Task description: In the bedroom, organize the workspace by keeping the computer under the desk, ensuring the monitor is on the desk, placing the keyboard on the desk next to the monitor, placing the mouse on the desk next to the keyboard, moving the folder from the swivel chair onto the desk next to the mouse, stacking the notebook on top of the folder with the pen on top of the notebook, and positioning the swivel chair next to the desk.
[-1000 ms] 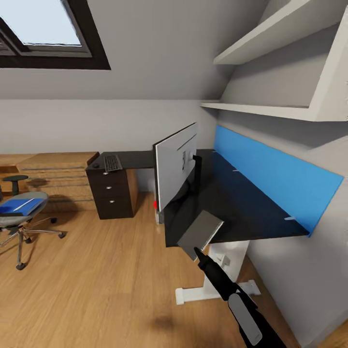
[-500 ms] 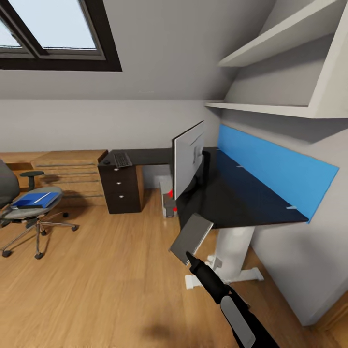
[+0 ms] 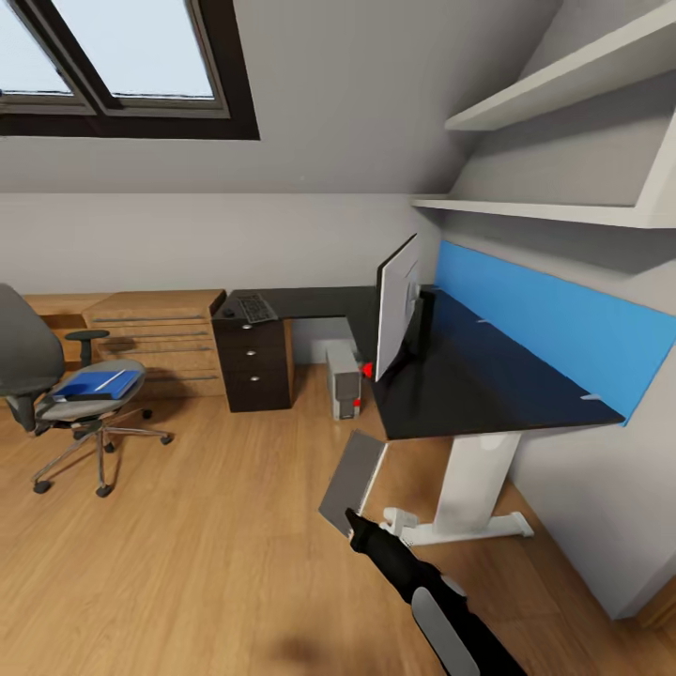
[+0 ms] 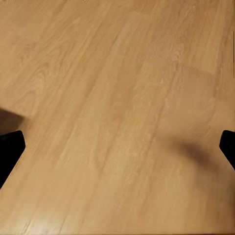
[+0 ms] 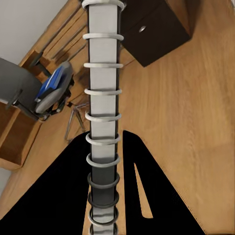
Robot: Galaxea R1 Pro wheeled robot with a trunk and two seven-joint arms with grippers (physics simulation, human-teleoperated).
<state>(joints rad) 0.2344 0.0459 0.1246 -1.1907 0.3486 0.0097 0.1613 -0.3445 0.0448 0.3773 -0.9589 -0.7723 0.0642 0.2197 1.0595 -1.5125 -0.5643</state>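
Note:
My right gripper (image 3: 355,524) is shut on the grey notebook (image 3: 352,479), held tilted over the floor in front of the desk (image 3: 460,390). In the right wrist view the notebook's ringed spine (image 5: 103,107) runs up from between the black fingers (image 5: 73,196). On the desk the monitor (image 3: 398,305) stands edge-on, with the keyboard (image 3: 253,308) and mouse (image 3: 227,313) on the far wing. The computer (image 3: 345,378) sits under the desk. At the left the swivel chair (image 3: 38,361) carries the blue folder (image 3: 97,383). My left gripper (image 4: 117,147) hangs open over bare floor. I cannot make out the pen.
Black drawers (image 3: 255,361) stand under the desk's far wing, and low wooden cabinets (image 3: 155,329) line the back wall. White shelves (image 3: 563,208) jut out above the desk's blue panel (image 3: 554,324). A wide stretch of plank floor (image 3: 207,526) lies between chair and desk.
The whole view has shifted: the desk looks farther off and the chair has come fully into view. The notebook in my right gripper, seen against the desk's corner before, now hangs over the floor.

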